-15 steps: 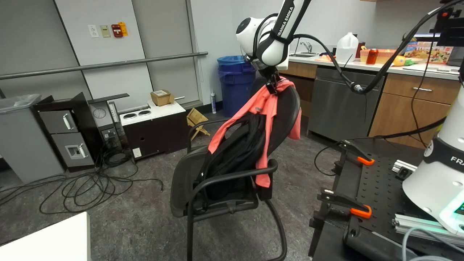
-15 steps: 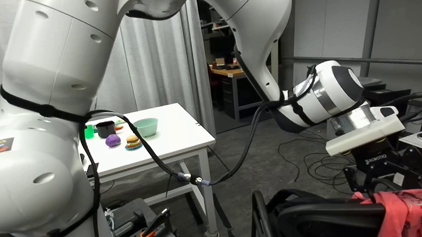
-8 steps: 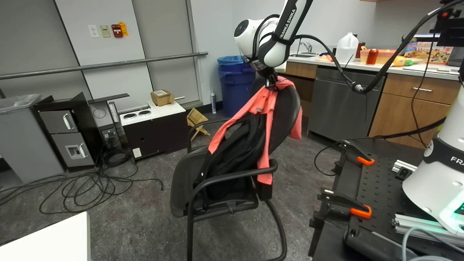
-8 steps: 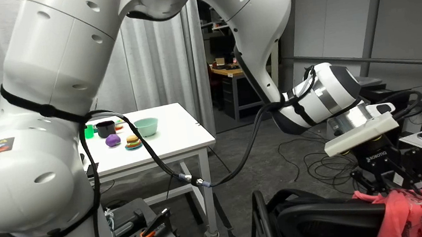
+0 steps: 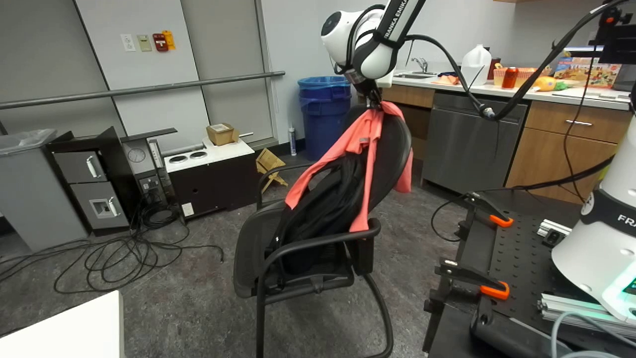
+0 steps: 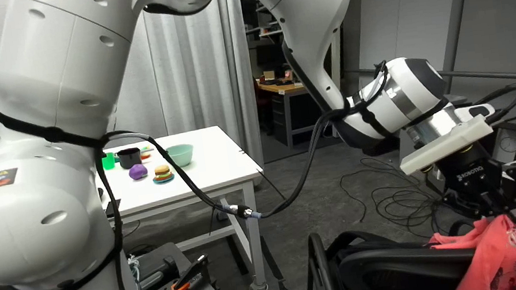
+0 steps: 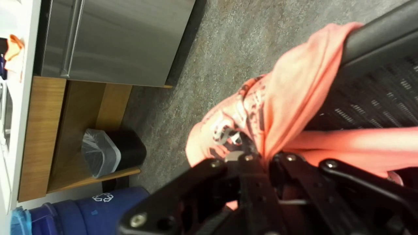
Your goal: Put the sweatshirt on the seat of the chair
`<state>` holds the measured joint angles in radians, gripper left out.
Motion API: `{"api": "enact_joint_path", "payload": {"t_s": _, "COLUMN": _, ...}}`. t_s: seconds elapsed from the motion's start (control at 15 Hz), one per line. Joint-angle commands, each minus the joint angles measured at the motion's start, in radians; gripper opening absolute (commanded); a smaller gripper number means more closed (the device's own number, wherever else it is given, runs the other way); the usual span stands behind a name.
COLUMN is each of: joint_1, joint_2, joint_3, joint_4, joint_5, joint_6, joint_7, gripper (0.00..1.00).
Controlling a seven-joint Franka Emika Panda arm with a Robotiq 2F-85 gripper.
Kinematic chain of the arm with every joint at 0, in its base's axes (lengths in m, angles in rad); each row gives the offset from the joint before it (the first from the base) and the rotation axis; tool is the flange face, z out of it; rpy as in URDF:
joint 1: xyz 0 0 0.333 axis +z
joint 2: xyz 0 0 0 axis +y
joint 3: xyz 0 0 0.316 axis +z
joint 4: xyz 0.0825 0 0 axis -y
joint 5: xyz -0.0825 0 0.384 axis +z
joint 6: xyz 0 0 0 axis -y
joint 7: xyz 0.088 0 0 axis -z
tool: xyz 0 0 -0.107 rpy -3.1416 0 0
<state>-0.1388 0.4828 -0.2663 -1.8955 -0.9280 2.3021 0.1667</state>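
A white arm (image 6: 316, 19) is reaching over to the chair (image 5: 323, 241), bending down toward its backrest (image 5: 390, 166). A coral sweatshirt (image 5: 357, 136) is draping over the chair's top edge, its printed part hanging behind the chair and two lengths trailing down the seat side. A black bundle (image 5: 323, 211), its nature hard to tell, is leaning on the chair's back and covering the rear of the seat (image 5: 253, 243). Just above the chair's top edge, the gripper (image 7: 266, 160) is clamping a bunched fold of the cloth, apparently starting the lift.

Trouble is looking likeliest at the chair itself: the trailing lengths could soon be snagging on its armrest (image 5: 308, 244) or the bundle as the arm is pulling, or the narrow fold could be slipping free under the hanging weight. With the bundle leaving little flat room, a loosely dropped sweatshirt could be sliding off the chair.

Compared with a second ago, the fingers (image 7: 254, 184) are pressing together rather than standing spread, the gripper is riding higher above the chair, and the length beside the armrest is ending about level with it, not dangling below.
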Motion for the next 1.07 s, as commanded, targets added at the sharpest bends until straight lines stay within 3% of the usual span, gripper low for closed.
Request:
{"api": "enact_joint_path", "payload": {"t_s": 0.0, "joint_1": -0.022, "joint_2": -0.117, "joint_3": 0.010, "joint_4": -0.021, "joint_5": 0.028, "joint_6": -0.050, "joint_7": -0.022, "gripper": 0.03}}
{"api": "enact_joint_path", "payload": {"t_s": 1.0, "joint_1": -0.017, "joint_2": -0.401, "joint_3": 0.051, "joint_4": 0.043, "joint_5": 0.214, "joint_6": -0.011, "joint_7": 0.018, "gripper": 0.03}}
